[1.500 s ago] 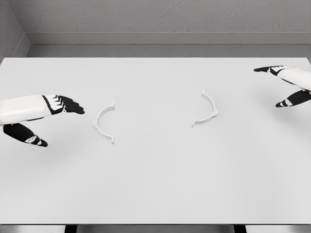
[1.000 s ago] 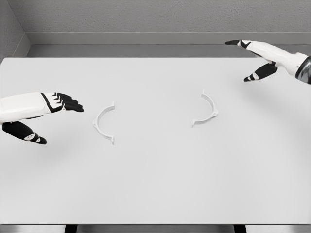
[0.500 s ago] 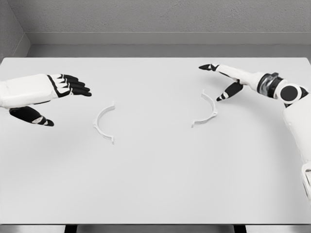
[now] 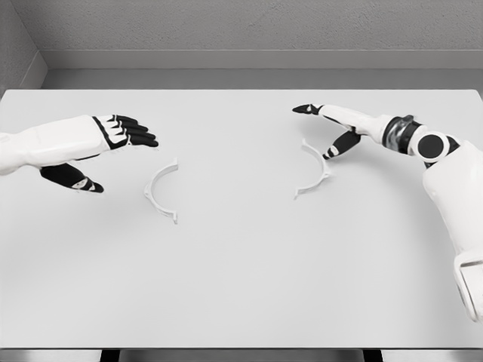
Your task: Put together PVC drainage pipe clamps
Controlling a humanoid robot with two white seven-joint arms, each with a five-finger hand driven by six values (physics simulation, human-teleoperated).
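Note:
Two thin white half-ring clamp pieces lie flat on the white table. The left clamp half curves open toward the right, and my left hand hovers just up and left of it, fingers spread, holding nothing. The right clamp half curves open toward the left. My right hand reaches in over its upper end with the fingers stretched out flat. Its thumb is at or very near the outer right side of the piece's upper arc, and I cannot tell whether they touch.
A grey wall and a floor strip run behind the table's far edge. My right forearm crosses the table's right side. A wide stretch of bare tabletop separates the two clamp halves.
My right hand swept from the far right edge in to the right clamp half, which has shifted slightly left. My left hand rose and moved right, toward the left clamp half.

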